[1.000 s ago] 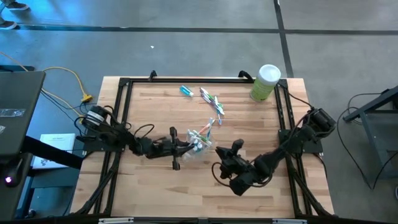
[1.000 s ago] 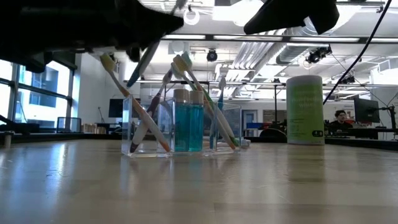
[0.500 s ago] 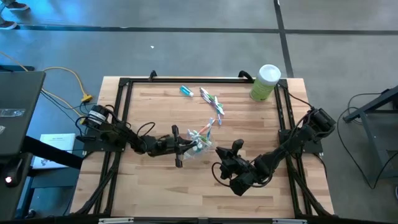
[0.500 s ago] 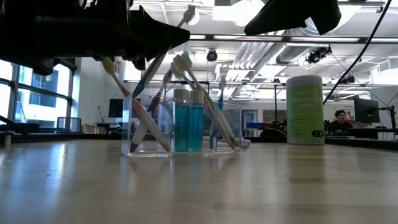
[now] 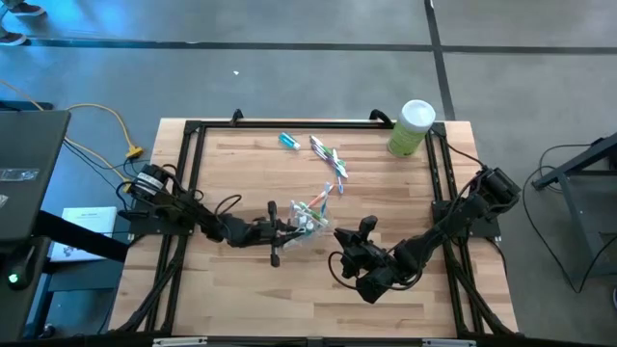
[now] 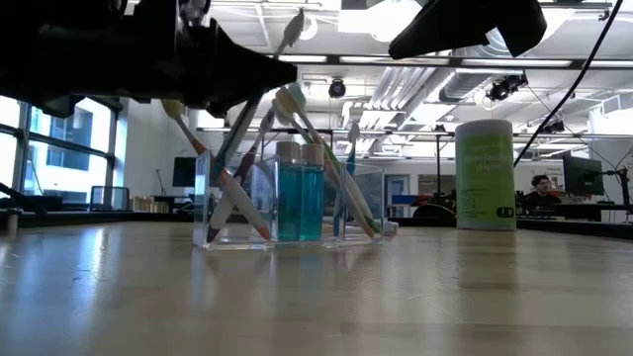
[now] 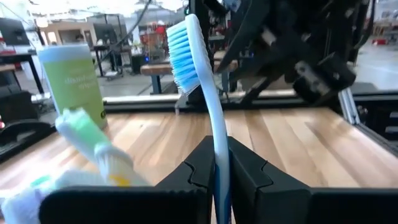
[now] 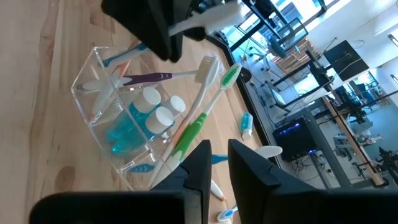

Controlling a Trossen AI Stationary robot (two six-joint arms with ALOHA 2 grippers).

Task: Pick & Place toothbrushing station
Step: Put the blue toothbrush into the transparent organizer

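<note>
1. Blue-bristled toothbrush point(image 7: 214, 124) sits clamped in my left gripper point(image 7: 216, 163), above the clear cup point(image 8: 124, 134).
2. Cup stands mid-table, holding brushes and tubes.
3. My right gripper point(image 8: 213, 163) waits beside it, nearly closed, empty.

The toothbrush point(image 7: 214, 118) had a white handle and blue bristles; the cup point(image 8: 102, 93) was clear, with teal white-capped tubes point(image 8: 140, 112) and a green brush and an orange-and-white one point(image 8: 199, 121). The canister point(image 5: 412, 128) was light green with a white lid, the table point(image 5: 241, 299) pale wood, and both arms black.
</note>
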